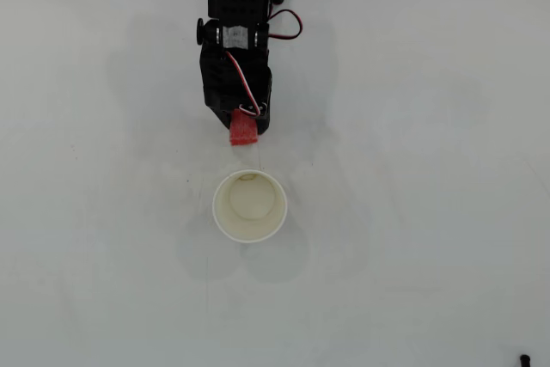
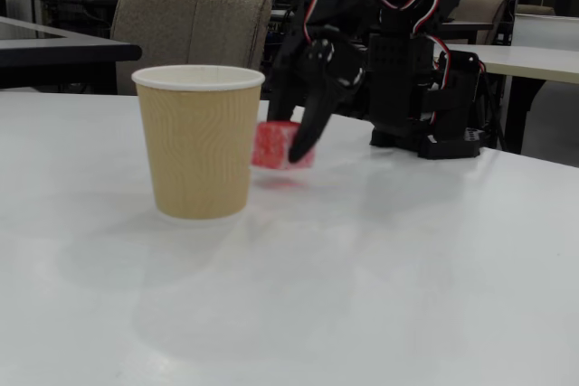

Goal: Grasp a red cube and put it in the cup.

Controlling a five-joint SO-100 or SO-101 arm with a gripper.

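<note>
The red cube point(image 1: 243, 131) point(image 2: 276, 145) hangs a little above the white table, clamped between the black fingers of my gripper point(image 1: 245, 129) point(image 2: 284, 146), which is shut on it. In the fixed view a faint red glow lies on the table under the cube. The cup point(image 1: 249, 205) point(image 2: 198, 139) stands upright just below the cube in the overhead view, and to its left in the fixed view. Its outside is tan and ribbed, its rim and inside white, and nothing lies in it.
The arm's black body with red and white wires point(image 1: 239, 32) point(image 2: 398, 51) reaches in from the top of the overhead view. A padded chair point(image 2: 192, 23) and other tables stand behind the white table point(image 1: 412, 212).
</note>
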